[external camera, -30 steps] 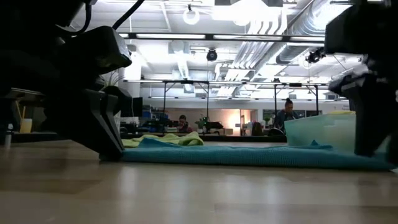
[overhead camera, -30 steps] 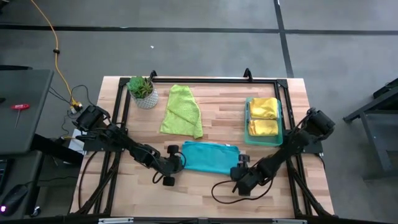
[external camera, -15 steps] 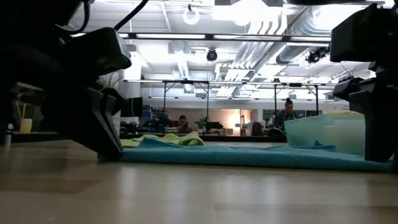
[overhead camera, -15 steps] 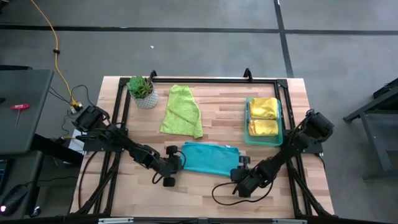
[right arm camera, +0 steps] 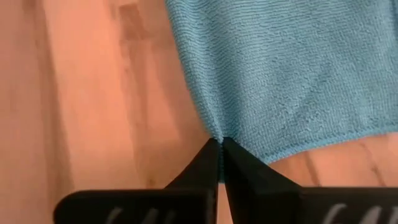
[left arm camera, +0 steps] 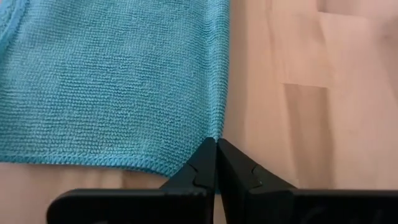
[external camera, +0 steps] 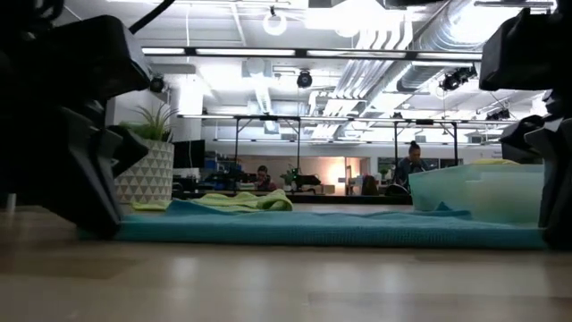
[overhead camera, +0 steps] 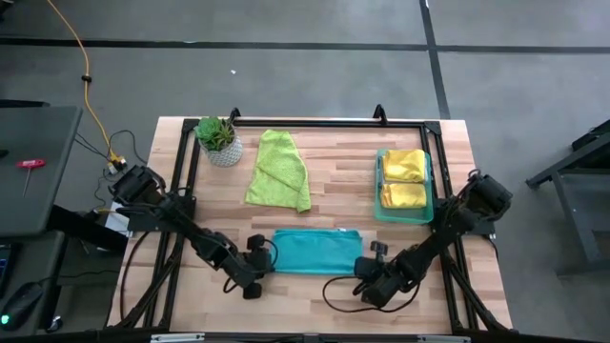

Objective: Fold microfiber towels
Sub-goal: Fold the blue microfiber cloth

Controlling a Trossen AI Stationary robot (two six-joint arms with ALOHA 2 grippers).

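Looking down, high view: we see the teal towel (overhead camera: pixel 317 251) lying flat near the table's front edge, between our two grippers.
Left gripper (overhead camera: pixel 264 257): at the towel's left end, fingers pressed together on its corner.
Right gripper (overhead camera: pixel 367 267): at the towel's right end, fingers likewise pinching the corner.
Towel count: one teal, one lime green towel (overhead camera: pixel 278 170) spread behind it, two yellow towels (overhead camera: pixel 404 164) folded in the green tray (overhead camera: pixel 431 191).
Plant (overhead camera: pixel 216 135): one, at the back left corner of the table (overhead camera: pixel 334 152).
Arm pose: both reach low from the outer sides toward the table's middle.
Low view: we see the teal towel (external camera: pixel 331 228) flat on the wood, a dark arm at each end; the lime towel (external camera: pixel 246 200) shows behind it.
Left wrist view: we see closed fingertips (left arm camera: pixel 202 163) nipping the teal towel (left arm camera: pixel 112 81) at its hem corner.
Right wrist view: we see closed fingertips (right arm camera: pixel 211 163) pinching the teal towel (right arm camera: pixel 292 68) at its corner.
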